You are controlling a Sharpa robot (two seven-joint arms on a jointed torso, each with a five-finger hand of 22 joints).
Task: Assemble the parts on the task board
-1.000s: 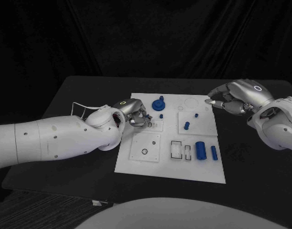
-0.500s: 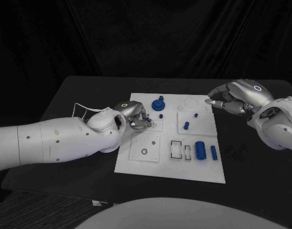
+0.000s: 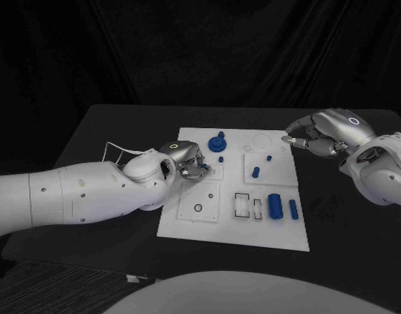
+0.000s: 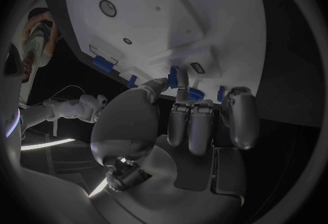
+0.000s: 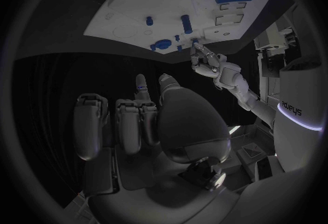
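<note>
Reaching arm: the left arm (image 3: 78,196) enters from the lower left of the head view and stretches across to the board's left edge.
Board near end: the task board (image 3: 233,229) lies mid-frame on the black table (image 3: 97,131); toward its lower right lie a thick blue cylinder (image 3: 276,205) and, just beside it, a thin blue bar (image 3: 294,209).
Left hand: the left hand (image 3: 186,159) hovers over the board's left-middle part, fingers curled down; in the left wrist view a small blue part (image 4: 174,77) sits between thumb and fingertips (image 4: 183,79), above the board, so the hand pinches it.
Board middle: a short blue peg (image 3: 256,173) stands right of centre.
Board far end: a round blue knob (image 3: 218,142) sits at the upper middle.
Right hand: the right hand (image 3: 315,139) hovers at centre right, off the board's far right corner, fingers curled in; whether it holds anything cannot be told.
Room: a black curtain (image 3: 200,52) fills the upper frame.
</note>
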